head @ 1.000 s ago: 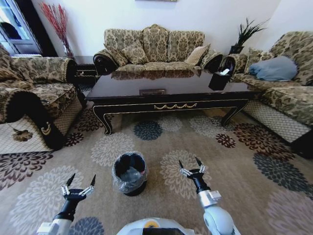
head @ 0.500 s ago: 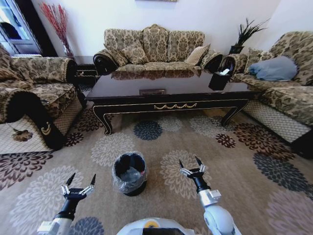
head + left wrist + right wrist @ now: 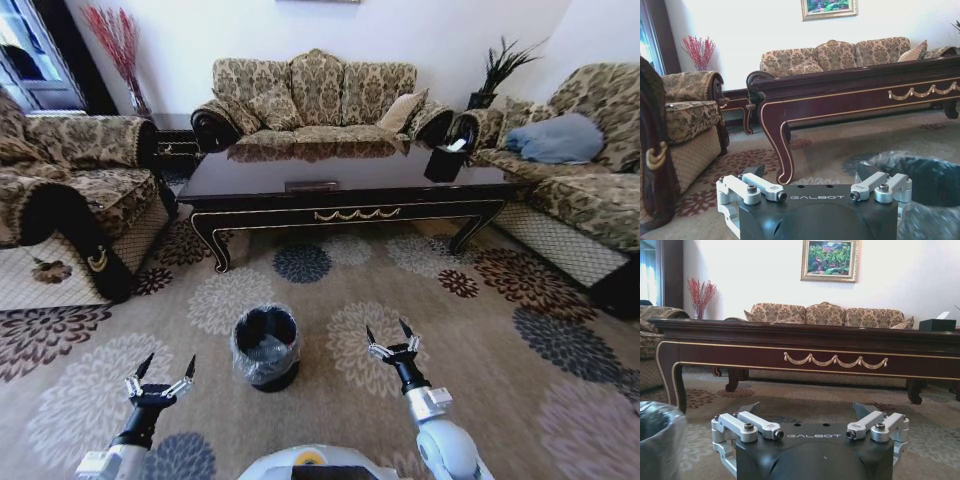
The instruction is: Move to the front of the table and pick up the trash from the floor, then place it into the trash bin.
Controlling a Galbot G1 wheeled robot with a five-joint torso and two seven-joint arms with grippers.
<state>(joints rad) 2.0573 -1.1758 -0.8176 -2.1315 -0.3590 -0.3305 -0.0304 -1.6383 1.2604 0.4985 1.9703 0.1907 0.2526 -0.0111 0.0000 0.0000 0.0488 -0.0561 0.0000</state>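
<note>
A: Where is the small round black bin lined with a clear plastic bag [image 3: 266,346] sitting?

B: On the beige flower-medallion carpet [image 3: 480,330], near the long dark-brown glossy coffee table [image 3: 340,190].

A: Grippers?

B: Left gripper [image 3: 160,380] and right gripper [image 3: 391,338] are hovering low, both spread wide, gripping nothing.

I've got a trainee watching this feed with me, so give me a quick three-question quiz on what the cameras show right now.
1. True or false: the trash bin stands on the carpet between the two grippers.
2. How do the jaws of the left gripper and right gripper stand: A shut on trash, B open and empty, C shut and empty?
3. Fill in: the black tissue box sits on the ____.

Key: 1 true; 2 B; 3 table.
</note>
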